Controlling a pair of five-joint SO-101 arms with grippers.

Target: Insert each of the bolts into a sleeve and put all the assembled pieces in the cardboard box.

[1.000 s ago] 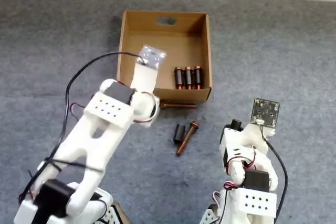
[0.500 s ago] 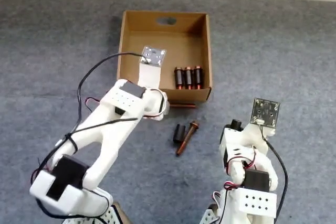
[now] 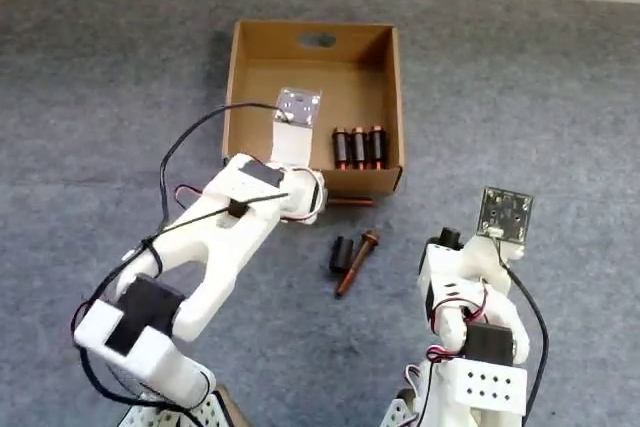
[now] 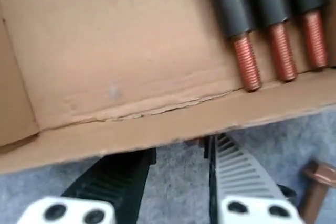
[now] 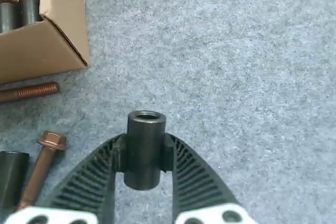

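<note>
Currently left claw (image 4: 181, 148) open above bolt (image 3: 347, 202) along cardboard box (image 3: 372, 182) front, axis 3–9 o'clock; right claw (image 5: 144, 141) grips sleeve (image 5: 144, 156).

My left gripper (image 4: 179, 153) moves down at the box's near wall.

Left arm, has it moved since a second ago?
Yes. The left arm has swung right, along the cardboard box's front wall, nearer the three assembled pieces inside.
</note>
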